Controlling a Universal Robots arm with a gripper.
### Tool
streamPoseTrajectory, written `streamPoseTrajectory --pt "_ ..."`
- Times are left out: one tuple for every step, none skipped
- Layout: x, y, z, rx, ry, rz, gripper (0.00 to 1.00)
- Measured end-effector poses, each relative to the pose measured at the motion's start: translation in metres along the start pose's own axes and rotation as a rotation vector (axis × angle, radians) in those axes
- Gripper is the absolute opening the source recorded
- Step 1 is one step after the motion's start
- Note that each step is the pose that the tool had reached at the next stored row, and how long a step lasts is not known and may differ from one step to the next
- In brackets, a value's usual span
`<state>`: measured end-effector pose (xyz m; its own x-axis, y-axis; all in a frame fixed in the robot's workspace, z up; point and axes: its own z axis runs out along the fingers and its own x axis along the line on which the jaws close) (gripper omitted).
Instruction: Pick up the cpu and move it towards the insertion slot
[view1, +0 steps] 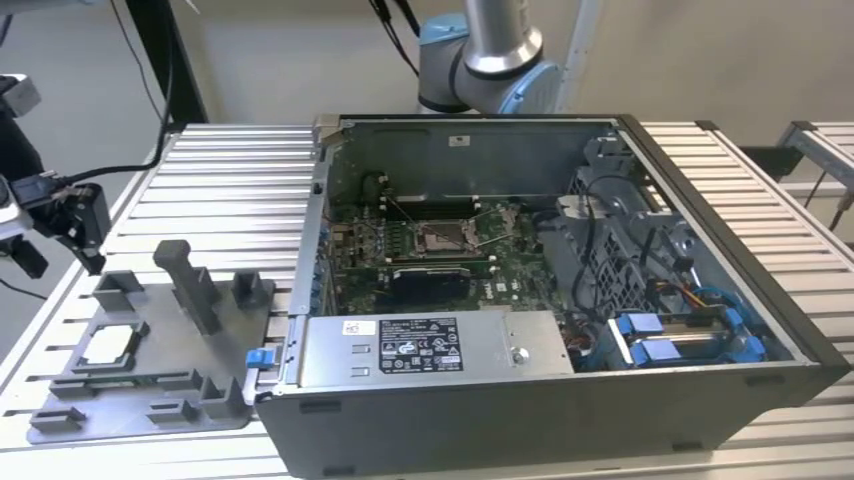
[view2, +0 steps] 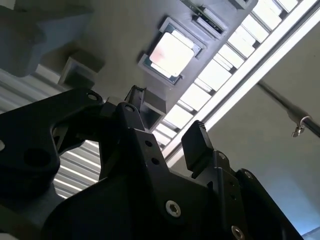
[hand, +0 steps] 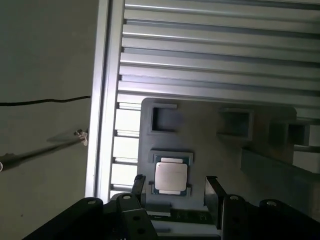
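Here, the black two-fingered gripper (hand: 174, 186) hangs with its fingers spread wide and nothing between them, above the small flat silvery-white square cpu (hand: 171, 175) and clear of it. The cpu lies flat in a square recess of the grey plastic tray (view1: 158, 335), at about eight o'clock in the exterior view. The metal-framed insertion slot (view1: 441, 237) sits on the green motherboard (view1: 514, 285) inside the open computer case (view1: 534, 400), well apart, toward two o'clock from the cpu.
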<state>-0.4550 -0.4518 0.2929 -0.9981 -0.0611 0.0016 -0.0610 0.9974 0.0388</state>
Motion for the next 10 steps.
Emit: streamPoseTrajectory --pt "0.0005 -0.0009 0.0018 0.0001 -0.0009 0.001 1.00" --pt "0.0009 -0.0019 0.0036 0.0002 -0.0020 0.003 1.00" --pt "0.0014 -0.0028 0.0055 0.0002 -0.0031 0.005 1.00" --pt "0.0017 -0.0038 0.0071 0.0003 -0.0039 0.006 1.00" --pt "0.0021 -0.0048 0.0089 0.0003 -0.0050 0.008 1.00" --pt "0.0024 -0.0058 0.0107 0.0004 -0.0058 0.010 1.00" --pt "0.0026 -0.0066 0.0125 0.0004 -0.0068 0.012 1.00" --pt "0.0029 -0.0072 0.0143 0.0004 -0.0077 0.014 1.00" --pt "0.0031 -0.0078 0.0162 0.0005 -0.0083 0.015 1.00" --pt "0.0033 -0.0082 0.0179 0.0006 -0.0087 0.017 1.00"
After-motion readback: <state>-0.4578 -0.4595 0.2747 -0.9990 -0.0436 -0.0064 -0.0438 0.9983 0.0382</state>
